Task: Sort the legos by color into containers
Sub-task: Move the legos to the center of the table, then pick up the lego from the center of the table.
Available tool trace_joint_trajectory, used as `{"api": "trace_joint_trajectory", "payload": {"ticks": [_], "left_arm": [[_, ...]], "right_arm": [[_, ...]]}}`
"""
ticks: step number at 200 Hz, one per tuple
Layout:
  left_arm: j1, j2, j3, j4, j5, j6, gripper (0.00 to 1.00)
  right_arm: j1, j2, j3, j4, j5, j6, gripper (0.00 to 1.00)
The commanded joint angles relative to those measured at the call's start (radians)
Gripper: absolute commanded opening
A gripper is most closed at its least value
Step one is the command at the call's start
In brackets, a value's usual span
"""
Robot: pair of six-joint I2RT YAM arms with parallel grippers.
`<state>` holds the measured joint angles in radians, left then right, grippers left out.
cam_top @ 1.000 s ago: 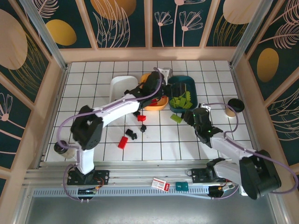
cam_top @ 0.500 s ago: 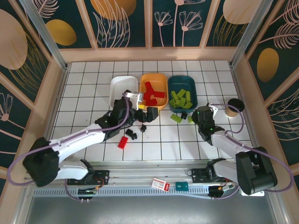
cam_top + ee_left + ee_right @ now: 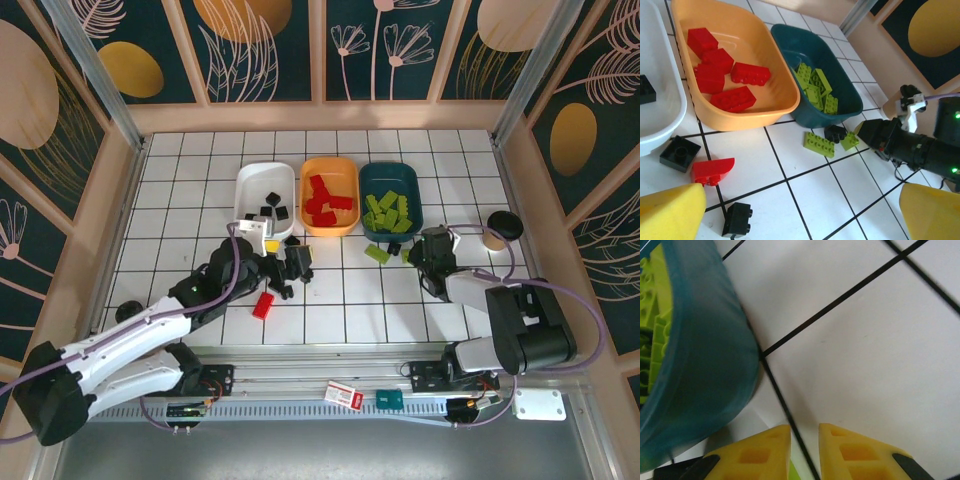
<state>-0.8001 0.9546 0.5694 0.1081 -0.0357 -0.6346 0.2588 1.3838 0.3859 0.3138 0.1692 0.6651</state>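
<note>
Most legos are sorted. Black cubes (image 3: 270, 210) lie in the white tray (image 3: 246, 180), red bricks (image 3: 735, 75) in the orange tray (image 3: 785, 85), and green bricks (image 3: 812, 87) in the teal tray (image 3: 850, 100).

Several pieces remain loose on the table (image 3: 180, 200). A red piece (image 3: 712, 171) and two black pieces (image 3: 680, 150) sit just ahead of the left hand (image 3: 802, 215), whose fingers are wide apart and empty. Farther ahead lie a green brick (image 3: 819, 144), a black bit (image 3: 835, 132) and a small green bit (image 3: 850, 141), at the tip of the right hand (image 3: 804, 440). Its fingers are nearly together; I cannot tell whether they pinch anything. Another red brick (image 3: 263, 305) lies behind the left hand.
</note>
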Motion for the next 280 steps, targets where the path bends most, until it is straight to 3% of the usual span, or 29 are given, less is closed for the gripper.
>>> {"api": "trace_joint_trajectory", "payload": {"ticks": [1,84,142,189,228,280], "left_arm": [[0.003,-0.036,-0.011,-0.031,-0.028,-0.008,0.99],[0.002,-0.058,-0.029,-0.06,-0.045,-0.023,0.99],[0.003,-0.07,-0.04,-0.074,-0.058,-0.024,0.99],[0.003,-0.068,-0.052,-0.073,-0.06,-0.029,0.99],[0.004,-0.06,-0.048,-0.077,-0.065,-0.028,0.99],[0.002,-0.06,-0.048,-0.084,-0.066,-0.028,0.99]], "right_arm": [[0.059,0.031,0.029,0.06,-0.01,0.019,0.22],[0.322,0.173,0.113,0.106,-0.01,0.07,0.21],[0.49,0.18,0.189,0.014,0.006,-0.009,0.23],[0.511,0.052,0.183,-0.093,0.208,-0.107,0.45],[0.431,0.105,0.201,-0.076,0.13,-0.173,0.56],[0.431,0.229,0.275,-0.047,0.158,-0.225,0.6]]}}
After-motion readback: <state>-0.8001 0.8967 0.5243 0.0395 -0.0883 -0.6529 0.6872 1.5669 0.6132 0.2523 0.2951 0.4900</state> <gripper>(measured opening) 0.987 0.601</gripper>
